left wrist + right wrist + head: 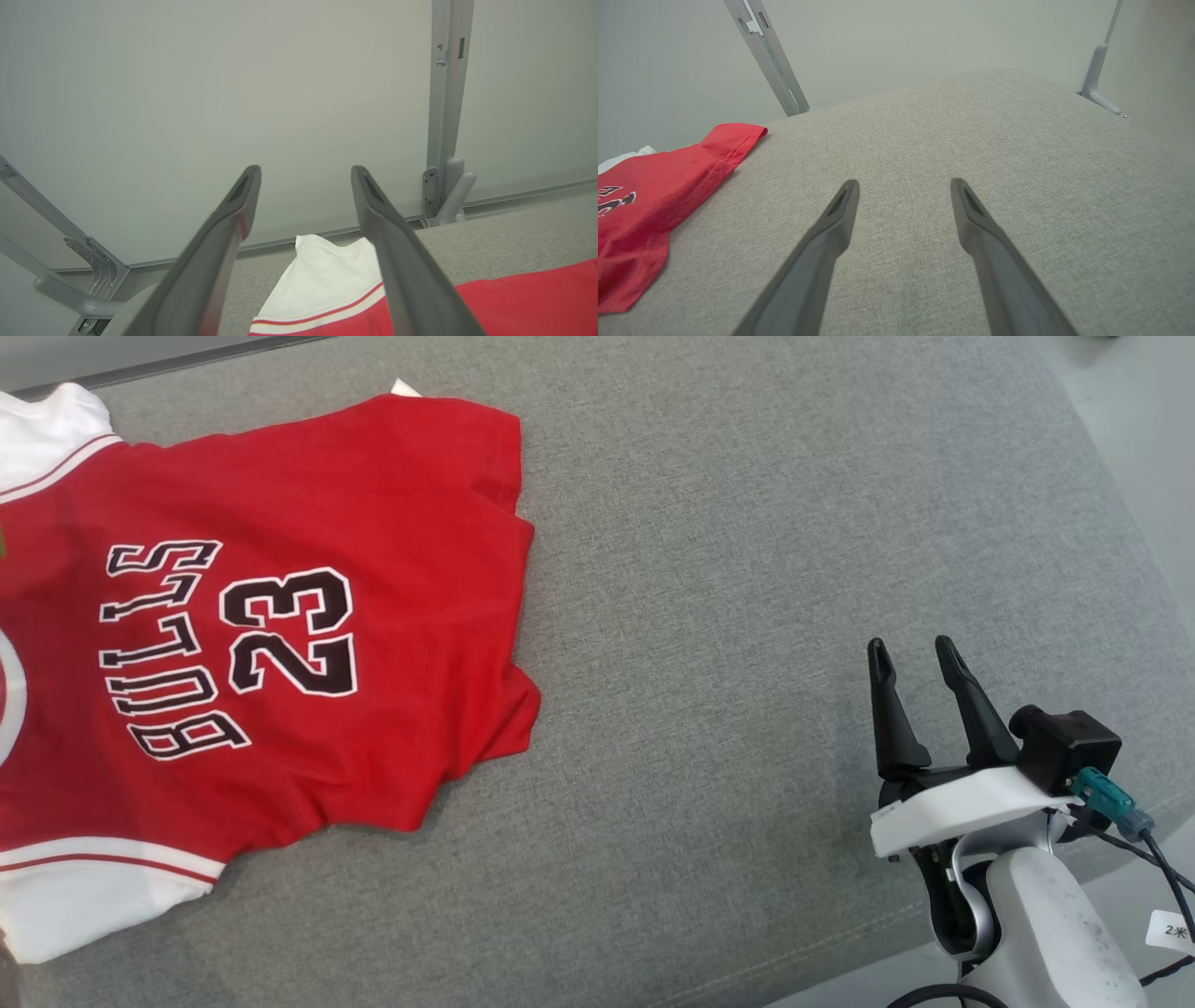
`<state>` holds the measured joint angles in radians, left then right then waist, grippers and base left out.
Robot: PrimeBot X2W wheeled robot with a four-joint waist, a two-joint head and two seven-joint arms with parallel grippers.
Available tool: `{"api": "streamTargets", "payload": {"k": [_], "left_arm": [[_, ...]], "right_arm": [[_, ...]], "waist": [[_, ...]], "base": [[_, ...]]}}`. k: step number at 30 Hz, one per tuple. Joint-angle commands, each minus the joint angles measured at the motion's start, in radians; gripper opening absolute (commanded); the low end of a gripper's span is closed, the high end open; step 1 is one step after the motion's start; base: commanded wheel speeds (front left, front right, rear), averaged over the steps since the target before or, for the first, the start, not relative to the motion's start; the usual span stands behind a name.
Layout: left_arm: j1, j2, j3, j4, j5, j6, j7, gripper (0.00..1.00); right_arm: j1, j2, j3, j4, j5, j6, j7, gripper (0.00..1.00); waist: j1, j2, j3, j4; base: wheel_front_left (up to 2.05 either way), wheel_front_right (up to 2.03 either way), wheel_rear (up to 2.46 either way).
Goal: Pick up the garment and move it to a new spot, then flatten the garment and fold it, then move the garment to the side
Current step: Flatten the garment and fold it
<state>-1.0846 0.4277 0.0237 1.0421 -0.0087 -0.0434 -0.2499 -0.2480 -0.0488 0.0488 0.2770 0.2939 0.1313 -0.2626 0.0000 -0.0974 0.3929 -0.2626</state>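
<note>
**Head view.** A red Bulls jersey [280, 616] with the number 23 lies on the grey fabric-covered bench [747, 523]. It takes up the left part of the view. It lies mostly flat with the print facing up and the lettering turned sideways. Its hem on the right is wavy and wrinkled. A white sleeve [47, 439] with a red stripe shows at the upper left, and another white band at the lower left. A small white tag [406, 387] peeks out at the jersey's top edge. The right pincer [924, 658] is at the lower right, over bare fabric and well apart from the jersey. Its two dark fingers are spread with nothing between them. A black wrist camera [1064, 747] with a teal plug sits just beside its base.

**Left wrist view.** The left pincer [304, 172] stands wide and empty. Its fingers are raised above the bench [514, 233] and point toward a pale wall panel [233, 93]. Below, between the fingers, is the jersey's white sleeve [322, 275] with its red stripe. The red body of the jersey [528, 298] stretches off to the right. A grey metal post [448, 93] rises at the far edge of the bench.

**Right wrist view.** The right pincer [904, 186] is spread wide and holds nothing, with only grey bench fabric [971, 140] under it. The jersey [654, 186] lies to the left, clear of the fingers. Part of its black lettering shows at the view's edge. A slanted metal post [770, 56] stands beyond the bench.
</note>
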Motion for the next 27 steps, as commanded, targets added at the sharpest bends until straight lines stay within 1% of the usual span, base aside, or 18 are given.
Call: {"api": "streamTargets", "payload": {"k": [1,4,6,10,16,17,24,27], "left_arm": [[0.036,-0.021,0.003,0.006,-0.02,0.006,-0.01,1.0],[0.079,-0.056,0.002,-0.01,-0.033,0.003,-0.016,1.0],[0.12,-0.082,0.01,-0.05,-0.051,0.0,-0.016,1.0],[0.255,-0.138,0.028,-0.145,-0.081,0.006,-0.015,1.0],[0.469,-0.215,0.036,-0.267,-0.099,-0.003,-0.015,1.0],[0.469,-0.215,0.036,-0.267,-0.099,-0.003,-0.015,1.0],[0.693,-0.294,0.044,-0.38,-0.109,-0.019,-0.014,1.0],[0.779,-0.317,0.05,-0.45,-0.107,-0.024,-0.014,1.0]], "right_arm": [[0.004,-0.004,-0.002,-0.001,-0.007,-0.001,-0.003,1.0],[0.02,-0.004,-0.005,-0.001,-0.013,-0.001,-0.003,1.0],[0.026,-0.004,-0.007,0.0,-0.017,-0.001,-0.003,1.0],[0.046,-0.004,-0.003,0.0,-0.027,-0.001,-0.003,1.0],[0.075,-0.004,-0.009,0.014,-0.036,-0.001,-0.003,1.0],[0.075,-0.004,-0.009,0.014,-0.036,-0.001,-0.003,1.0],[0.121,-0.004,-0.001,0.029,-0.04,-0.001,-0.003,1.0],[0.134,-0.004,0.009,0.03,-0.039,-0.001,-0.003,1.0]], "waist": [[0.0,0.0,-0.028,0.024],[0.0,0.0,-0.052,0.043],[0.0,0.0,-0.068,0.055],[0.0,0.0,-0.105,0.078],[0.0,0.0,-0.165,0.112],[0.0,0.0,-0.165,0.112],[0.0,0.0,-0.236,0.146],[0.0,0.0,-0.251,0.156]], "base": [[0.0,0.0,0.0],[0.0,0.0,0.0],[0.0,0.0,0.0],[0.0,0.0,0.0],[0.0,0.0,0.0],[0.0,0.0,0.0],[0.0,0.0,0.0],[0.0,0.0,0.0]]}}
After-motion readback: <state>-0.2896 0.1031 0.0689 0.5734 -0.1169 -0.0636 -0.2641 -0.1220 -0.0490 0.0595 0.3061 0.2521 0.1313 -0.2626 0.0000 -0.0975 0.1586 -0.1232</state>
